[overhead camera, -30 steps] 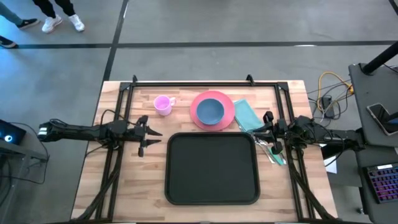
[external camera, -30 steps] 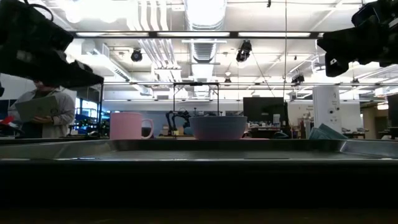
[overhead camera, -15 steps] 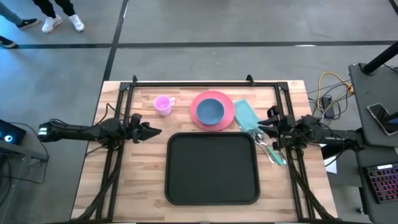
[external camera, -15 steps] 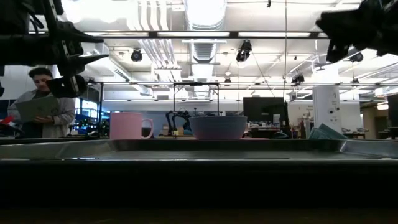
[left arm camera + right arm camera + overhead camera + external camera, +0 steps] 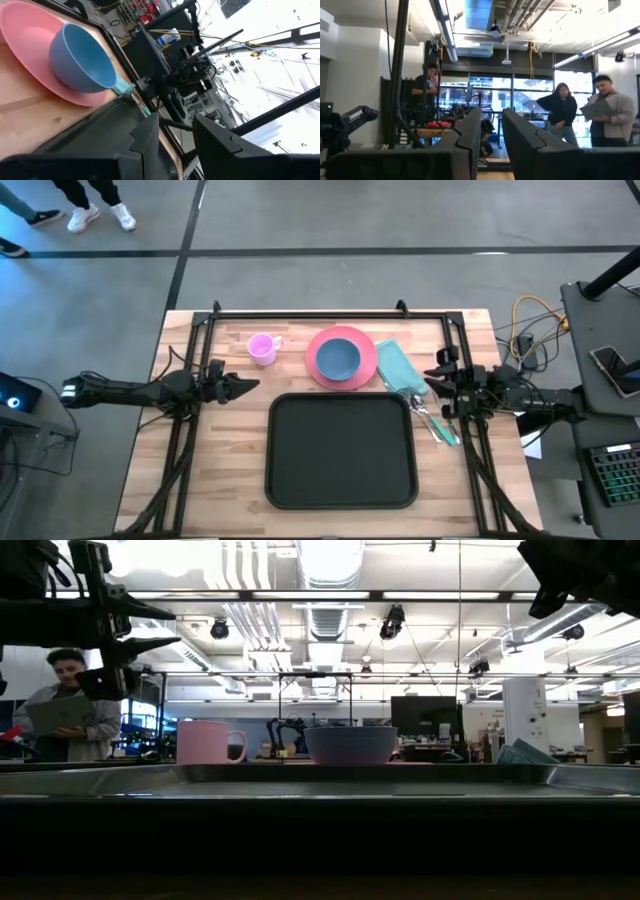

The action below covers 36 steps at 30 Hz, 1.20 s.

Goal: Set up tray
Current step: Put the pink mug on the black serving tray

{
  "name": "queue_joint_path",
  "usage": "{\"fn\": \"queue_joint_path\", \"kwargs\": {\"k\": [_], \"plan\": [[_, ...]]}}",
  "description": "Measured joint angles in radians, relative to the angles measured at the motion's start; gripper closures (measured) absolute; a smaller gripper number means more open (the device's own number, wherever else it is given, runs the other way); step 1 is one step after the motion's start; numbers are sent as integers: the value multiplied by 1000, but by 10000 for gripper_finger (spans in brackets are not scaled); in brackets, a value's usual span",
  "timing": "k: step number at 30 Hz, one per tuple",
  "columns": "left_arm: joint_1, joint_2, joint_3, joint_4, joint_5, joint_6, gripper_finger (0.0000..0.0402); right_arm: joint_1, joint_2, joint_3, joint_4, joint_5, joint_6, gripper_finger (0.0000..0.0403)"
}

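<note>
The black tray (image 5: 341,451) lies flat on the wooden table's near middle; its rim (image 5: 320,778) fills the low view. Beyond it stand a pink plate (image 5: 365,366) carrying a blue bowl (image 5: 338,357), and a pink cup (image 5: 262,348). A teal napkin (image 5: 395,364) and cutlery (image 5: 436,423) lie right of the plate. My left gripper (image 5: 240,385) hovers open left of the tray, pointing right. My right gripper (image 5: 436,377) hovers open above the napkin's right side, pointing left. The bowl (image 5: 82,60) on the plate (image 5: 30,45) also shows in the left wrist view.
A black frame rail (image 5: 310,314) runs along the table's far edge, with struts down both sides. Bare wood lies left of the tray and at its near edge. People stand in the room beyond the table (image 5: 610,112).
My left gripper has rolled about its wrist, so its fingers now stack one over the other, and it has shifted slightly toward the far edge. My right gripper has risen and turned a little. Nothing on the table has moved.
</note>
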Motion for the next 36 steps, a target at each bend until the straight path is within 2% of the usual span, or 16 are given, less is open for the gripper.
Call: {"fn": "queue_joint_path", "kwargs": {"k": [3,8,13,23,27,31,33,36], "plan": [[0,0,0,0,0,-98,299,0,0,0,4,22,129,326],[0,-2,1,4,1,-170,299,0,0,0,-21,226,686,333],[0,-2,1,10,3,-173,299,0,2,-1,-136,350,902,337],[0,-1,1,9,3,-230,299,1,50,-1,-157,363,994,338],[0,14,1,7,2,-229,299,2,79,-1,-167,428,911,338],[0,37,12,3,-20,-225,299,2,104,-1,-145,459,951,342],[0,51,45,3,-44,-194,299,2,115,-1,-122,433,995,344],[0,83,129,-30,-86,-57,299,2,127,-1,-119,388,1045,341]]}}
